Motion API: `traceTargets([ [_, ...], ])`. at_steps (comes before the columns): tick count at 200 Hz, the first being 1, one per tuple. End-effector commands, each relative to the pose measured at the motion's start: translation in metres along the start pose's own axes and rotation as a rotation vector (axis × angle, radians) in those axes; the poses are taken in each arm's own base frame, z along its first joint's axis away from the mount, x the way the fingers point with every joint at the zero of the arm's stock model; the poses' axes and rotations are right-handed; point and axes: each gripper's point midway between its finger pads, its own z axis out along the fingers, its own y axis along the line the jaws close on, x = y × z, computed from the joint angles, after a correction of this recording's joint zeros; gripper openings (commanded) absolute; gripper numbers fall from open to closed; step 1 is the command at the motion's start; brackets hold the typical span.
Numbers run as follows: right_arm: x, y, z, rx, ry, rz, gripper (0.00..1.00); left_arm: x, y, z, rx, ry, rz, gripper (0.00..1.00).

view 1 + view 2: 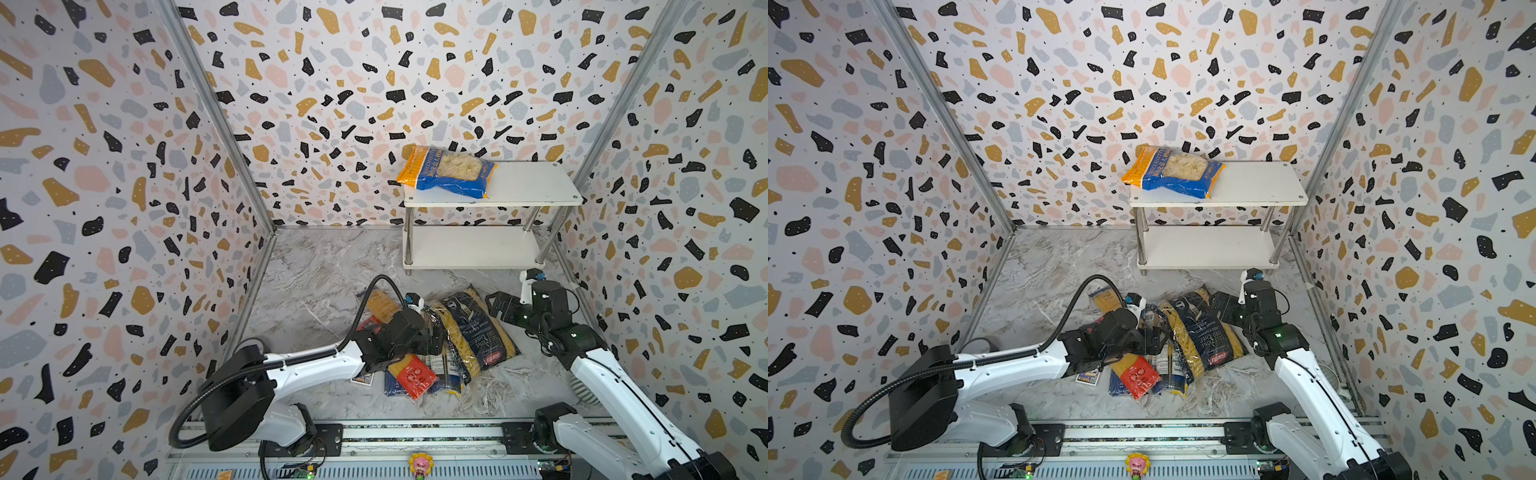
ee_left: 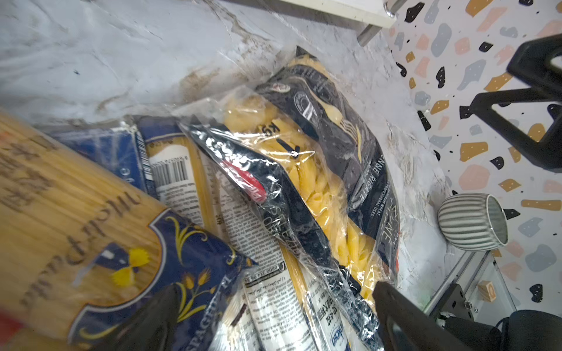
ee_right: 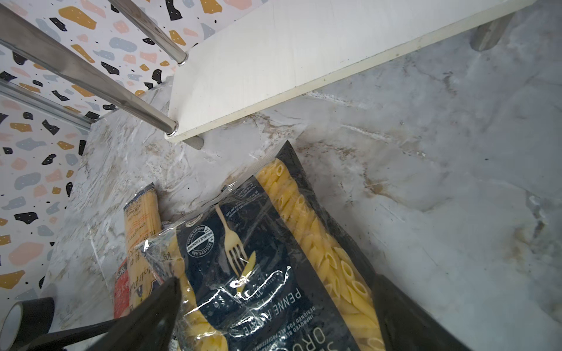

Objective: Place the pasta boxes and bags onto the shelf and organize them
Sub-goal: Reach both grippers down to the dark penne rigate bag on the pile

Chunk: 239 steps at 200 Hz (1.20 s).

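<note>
top views: shells bag on shelf top board, left end; rest of shelf free. penne bag on floor out front.
left wrist: left gripper wide open, empty, over spaghetti packs.
right wrist: right gripper wide open too, straddling penne bag's end.

Penne bag was glossy, crinkled plastic film. Shelf boards looked matt white, smooth; poles were shiny chrome metal. Table was marble-look, scuffed.
</note>
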Motion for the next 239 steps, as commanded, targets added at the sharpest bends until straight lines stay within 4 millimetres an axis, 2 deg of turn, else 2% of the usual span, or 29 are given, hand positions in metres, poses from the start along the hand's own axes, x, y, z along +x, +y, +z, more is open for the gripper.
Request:
traceTargets([
  [1, 0.008, -0.005, -0.003, -0.019, 0.023, 0.013, 0.99, -0.014, -0.030, 0.007, 0.090, -0.040, -0.026, 1.00],
  [68, 0.027, -0.025, 0.009, -0.035, 0.069, 0.066, 1.00, -0.010, -0.058, 0.041, 0.125, 0.011, -0.020, 0.99],
  [113, 0.030, -0.032, 0.009, -0.035, 0.067, 0.069, 1.00, -0.004, -0.061, 0.060, 0.107, 0.047, -0.021, 0.99],
  [148, 0.031, -0.041, 0.009, -0.039, 0.075, 0.085, 1.00, 0.002, -0.060, 0.063, 0.100, 0.065, -0.038, 0.99],
  [185, 0.043, -0.047, 0.017, -0.056, 0.108, 0.106, 1.00, 0.007, -0.062, 0.062, 0.102, 0.066, -0.045, 0.99],
  [239, 0.050, -0.051, 0.023, -0.063, 0.138, 0.127, 1.00, 0.021, -0.078, 0.085, 0.174, 0.109, -0.106, 0.99],
])
